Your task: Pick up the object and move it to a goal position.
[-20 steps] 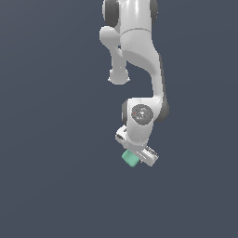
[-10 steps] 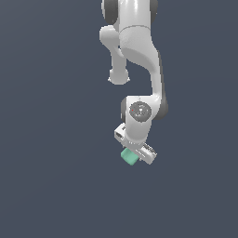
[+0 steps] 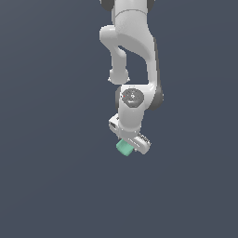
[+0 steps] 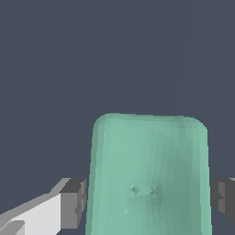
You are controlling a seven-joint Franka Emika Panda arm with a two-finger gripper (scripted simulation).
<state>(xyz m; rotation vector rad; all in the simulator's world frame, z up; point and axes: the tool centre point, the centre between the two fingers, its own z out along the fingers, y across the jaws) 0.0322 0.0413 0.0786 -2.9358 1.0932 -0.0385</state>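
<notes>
The white robot gripper (image 3: 126, 145) was clamped on the small mint-green rounded block (image 4: 149, 176), its grey fingers (image 4: 73, 203) pressing both sides. The carry likely needed steady, unhurried motion so the block would not slip.

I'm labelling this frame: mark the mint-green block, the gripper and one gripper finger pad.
mint-green block (image 4: 149, 174): wrist view, middle of its broad flat face.
gripper (image 4: 147, 199): wrist view, midway between the fingertips, where the block sits.
finger pad (image 4: 73, 204): wrist view, grey pad against the block's side.
</notes>
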